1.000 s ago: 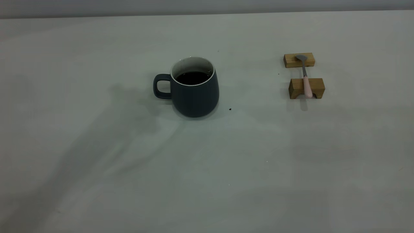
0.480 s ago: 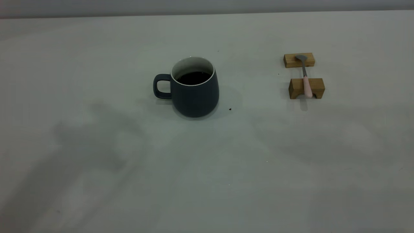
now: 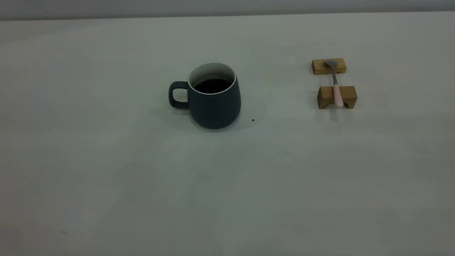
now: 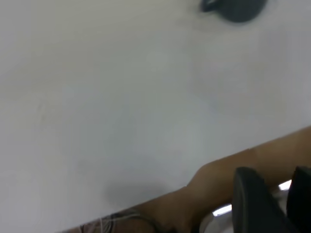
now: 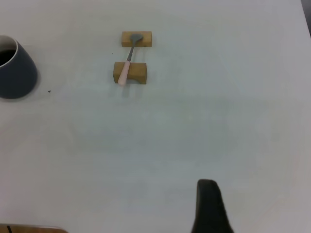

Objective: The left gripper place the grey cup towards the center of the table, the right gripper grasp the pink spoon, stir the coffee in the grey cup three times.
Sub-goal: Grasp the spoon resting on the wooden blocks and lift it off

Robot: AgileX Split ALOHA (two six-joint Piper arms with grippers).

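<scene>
The grey cup (image 3: 214, 103) stands upright near the middle of the table (image 3: 227, 185), its handle to the left, with dark coffee (image 3: 212, 85) inside. At the right, the pink spoon (image 3: 336, 89) lies across two wooden blocks. Neither gripper appears in the exterior view. In the left wrist view my left gripper (image 4: 274, 172) hangs over the table's edge, open and empty, far from the cup (image 4: 235, 9). In the right wrist view only a black part of my right gripper (image 5: 210, 204) shows, well back from the spoon (image 5: 126, 65) and the cup (image 5: 17, 73).
The spoon's bowl rests on the far tan wooden block (image 3: 328, 66) and its handle on the near block (image 3: 337, 96). A tiny dark speck (image 3: 252, 120) lies to the right of the cup. Bare tabletop lies in front of the cup.
The arm shadows on the left and front of the table have drawn back and gone. The cup and the spoon have not moved.
</scene>
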